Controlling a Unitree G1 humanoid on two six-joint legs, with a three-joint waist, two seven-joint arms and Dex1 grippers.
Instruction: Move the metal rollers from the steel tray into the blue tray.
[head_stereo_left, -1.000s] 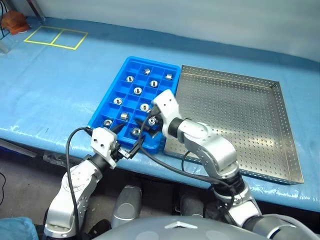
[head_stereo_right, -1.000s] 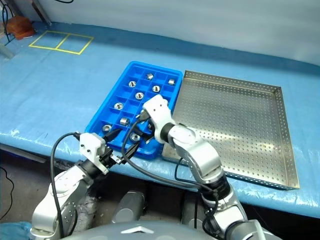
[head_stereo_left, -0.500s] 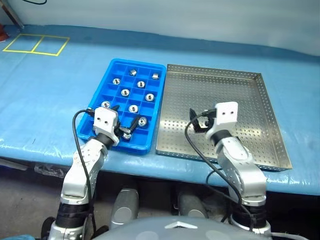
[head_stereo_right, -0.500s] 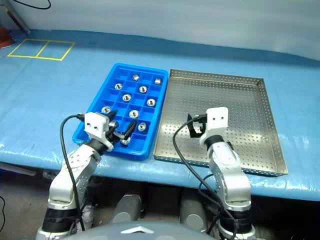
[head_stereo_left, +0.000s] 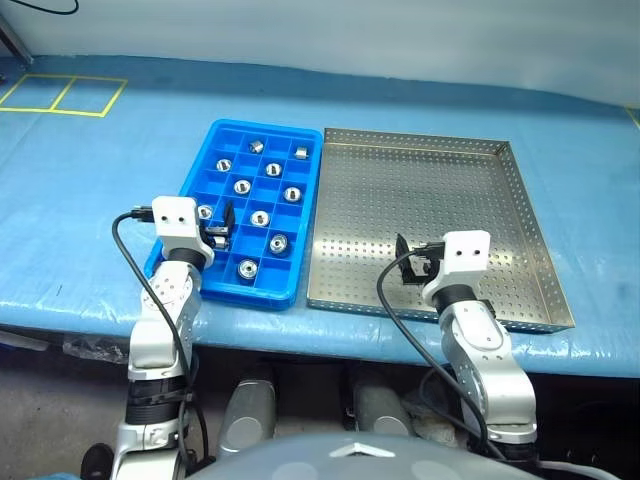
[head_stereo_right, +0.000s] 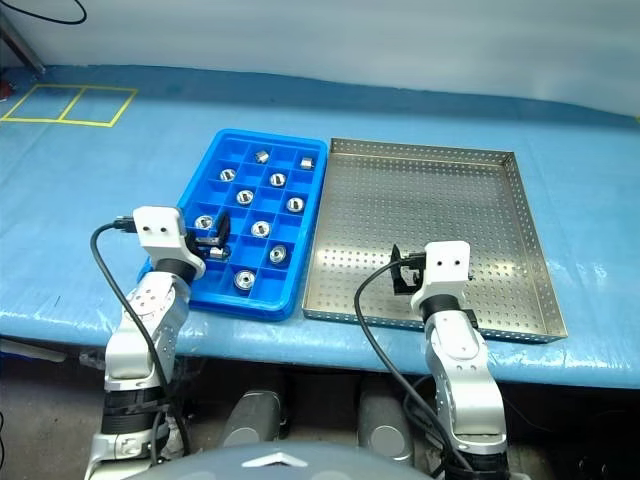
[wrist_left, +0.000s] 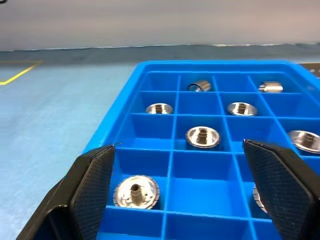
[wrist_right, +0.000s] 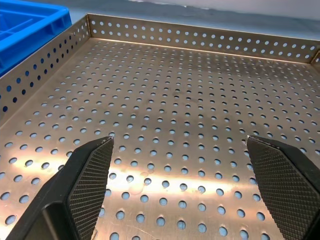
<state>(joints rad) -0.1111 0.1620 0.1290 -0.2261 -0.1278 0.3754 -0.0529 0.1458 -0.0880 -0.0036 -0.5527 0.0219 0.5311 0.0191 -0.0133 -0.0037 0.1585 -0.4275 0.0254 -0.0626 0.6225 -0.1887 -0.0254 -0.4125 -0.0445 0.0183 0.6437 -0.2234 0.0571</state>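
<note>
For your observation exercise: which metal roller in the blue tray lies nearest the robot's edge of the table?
The metal roller in the blue tray's nearest row; every other roller sits farther back.

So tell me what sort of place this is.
Probably a workshop or robot test bench, not a home. A long table under a blue plastic sheet holds a perforated steel tray and a blue tray sorting metal rollers into compartments; yellow tape squares mark the surface.

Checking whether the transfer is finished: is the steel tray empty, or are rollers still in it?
Empty. The steel tray shows only its bare perforated floor, and the metal rollers all sit in compartments of the blue tray.
</note>
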